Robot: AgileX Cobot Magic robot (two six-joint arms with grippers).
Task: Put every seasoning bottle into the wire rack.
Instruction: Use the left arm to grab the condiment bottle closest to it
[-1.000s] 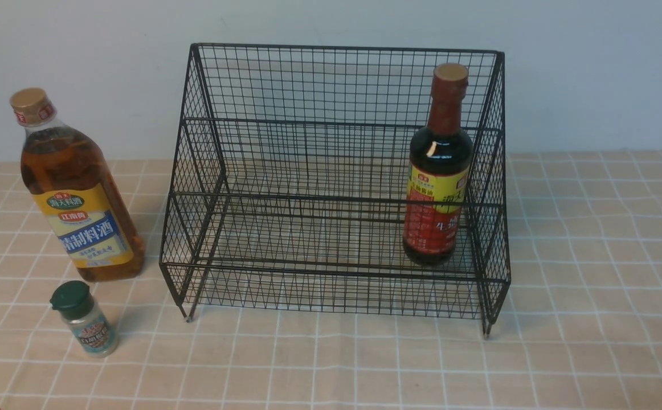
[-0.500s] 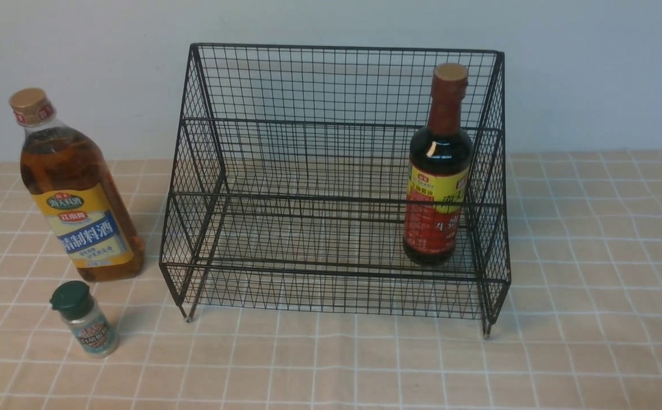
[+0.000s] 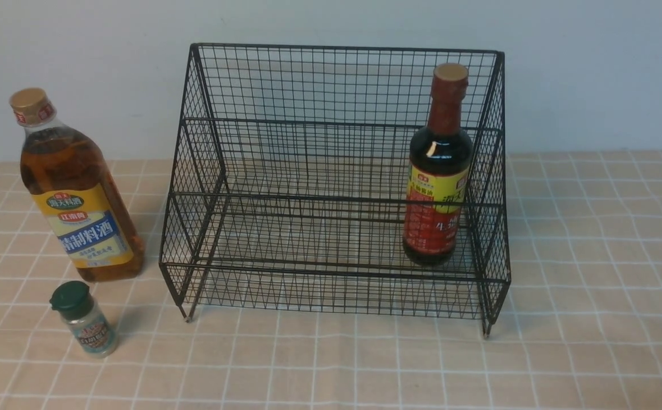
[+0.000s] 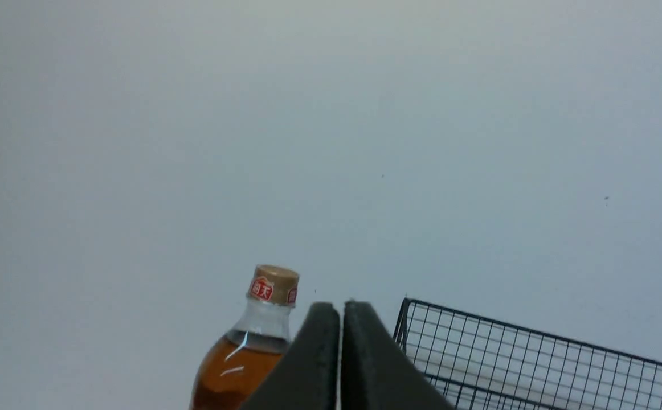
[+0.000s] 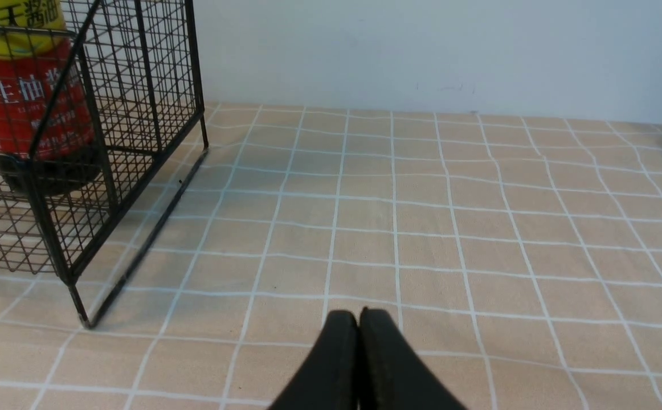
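Note:
The black wire rack (image 3: 331, 85) stands at the table's middle back. The dark sauce bottle (image 3: 437, 188) stands upright on the rack's lower step at the right; it also shows in the right wrist view (image 5: 26, 108). The tall amber bottle (image 3: 74, 193) stands on the table left of the rack; its tan cap shows in the left wrist view (image 4: 273, 285). The tiny green-capped shaker (image 3: 83, 319) stands in front of it. My left gripper (image 4: 340, 310) is shut and empty, raised and facing the wall. My right gripper (image 5: 358, 318) is shut and empty above bare cloth, right of the rack. Neither gripper shows in the front view.
A beige checked cloth (image 3: 593, 285) covers the table. A pale wall (image 3: 593, 68) stands close behind the rack. The rack's corner (image 4: 536, 353) shows in the left wrist view.
A dark shape at the front view's bottom-left corner half a second ago has gone out of view. The bottles and the rack have not moved.

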